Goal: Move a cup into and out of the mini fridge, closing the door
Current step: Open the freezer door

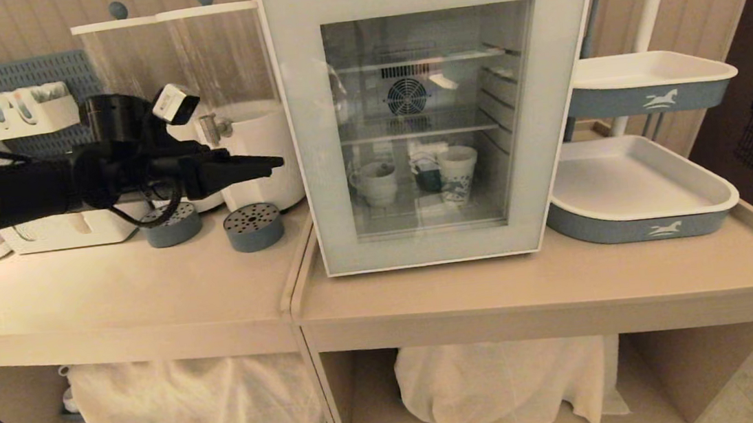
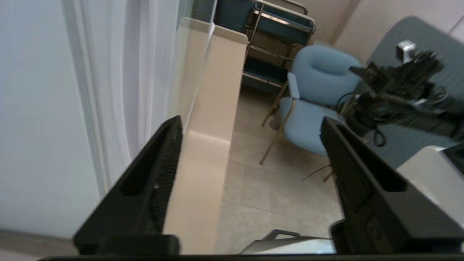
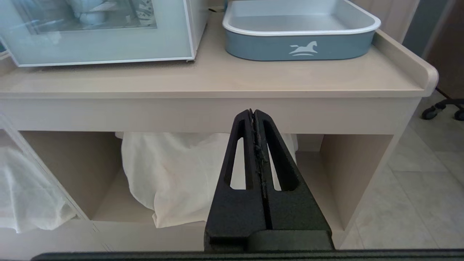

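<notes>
Now: fridge (image 1: 436, 116) on counter, door (image 1: 320, 196) shut; cup (image 1: 374, 183) inside on the bottom shelf, left of a paper cup (image 1: 457, 172). Left gripper (image 1: 261, 162) level beside the door's left edge, fingers (image 2: 152, 188) spread, nothing held. Right gripper (image 3: 255, 115) parked low, pressed together. Judgement: hook one finger into the side handle recess, then pull in an arc.

Left arm (image 1: 36, 189) extended level, left gripper (image 1: 275, 160) jaws spread wide, empty; right gripper (image 3: 255, 113) jaws pressed together, empty.
</notes>
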